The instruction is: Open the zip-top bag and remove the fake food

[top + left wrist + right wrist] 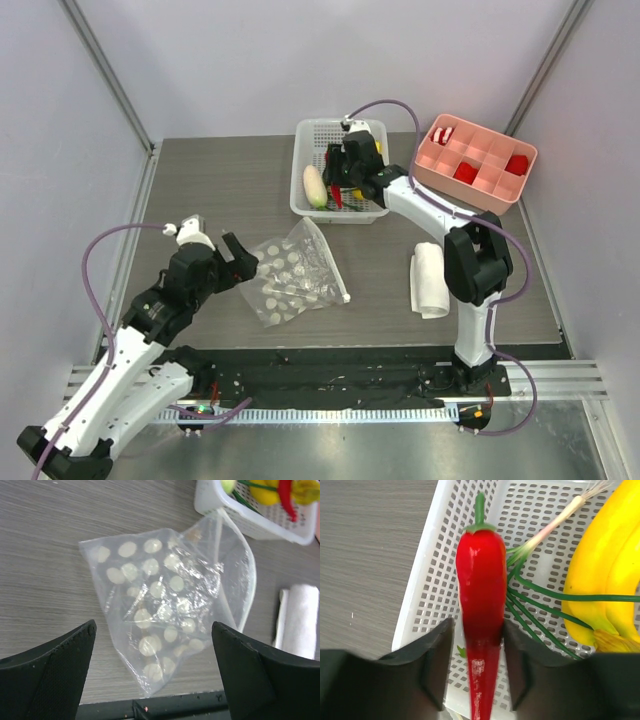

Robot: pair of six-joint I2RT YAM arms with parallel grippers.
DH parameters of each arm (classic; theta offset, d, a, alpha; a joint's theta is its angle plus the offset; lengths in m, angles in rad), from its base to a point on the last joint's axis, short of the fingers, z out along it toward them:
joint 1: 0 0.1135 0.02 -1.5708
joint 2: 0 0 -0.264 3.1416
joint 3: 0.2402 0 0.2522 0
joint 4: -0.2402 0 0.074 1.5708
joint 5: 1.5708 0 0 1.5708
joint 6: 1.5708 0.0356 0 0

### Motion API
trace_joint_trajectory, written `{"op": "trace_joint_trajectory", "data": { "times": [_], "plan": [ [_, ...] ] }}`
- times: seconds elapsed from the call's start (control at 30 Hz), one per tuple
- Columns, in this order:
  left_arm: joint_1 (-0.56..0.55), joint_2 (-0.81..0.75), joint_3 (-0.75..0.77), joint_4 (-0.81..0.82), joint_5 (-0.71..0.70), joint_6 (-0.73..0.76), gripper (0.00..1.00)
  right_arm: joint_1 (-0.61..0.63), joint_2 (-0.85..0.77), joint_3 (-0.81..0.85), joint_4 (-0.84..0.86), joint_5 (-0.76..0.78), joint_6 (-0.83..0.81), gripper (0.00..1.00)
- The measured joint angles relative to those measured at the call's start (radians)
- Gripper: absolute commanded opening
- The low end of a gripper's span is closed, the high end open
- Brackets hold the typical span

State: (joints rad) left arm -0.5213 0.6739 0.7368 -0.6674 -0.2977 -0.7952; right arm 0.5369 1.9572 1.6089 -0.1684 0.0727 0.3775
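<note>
The clear zip-top bag (297,275) with white dots lies flat and empty on the table, its mouth gaping toward the basket. My left gripper (236,262) stands wide open above the bag's left edge, its jaws either side of the bag (170,595) without touching it. The fake food is in the white basket (305,140): a white radish (314,186), a yellow banana bunch (610,570), green stems (540,592) and a red chili (481,580). My right gripper (477,625) straddles the chili over the basket, with a gap showing at the left jaw.
A pink tray (478,160) with red blocks (465,172) sits at the back right. A rolled white cloth (430,280) lies right of the bag, beside the right arm's base. The basket rim (420,595) is just under my right gripper.
</note>
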Motion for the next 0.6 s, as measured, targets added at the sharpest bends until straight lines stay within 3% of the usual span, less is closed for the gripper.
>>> {"op": "trace_joint_trajectory", "data": {
  "times": [0.1,0.37,0.6],
  "plan": [
    [0.000,-0.005,0.000,0.011,0.101,0.036,0.97,0.000,0.000,0.020,-0.033,0.034,-0.019,0.88],
    [-0.048,0.115,-0.001,0.117,0.353,0.045,0.97,0.000,-0.018,-0.004,-0.083,0.092,-0.035,0.96],
    [-0.254,0.174,-0.001,0.238,0.373,0.045,1.00,0.001,-0.295,-0.282,-0.121,0.103,-0.002,1.00]
  ]
}}
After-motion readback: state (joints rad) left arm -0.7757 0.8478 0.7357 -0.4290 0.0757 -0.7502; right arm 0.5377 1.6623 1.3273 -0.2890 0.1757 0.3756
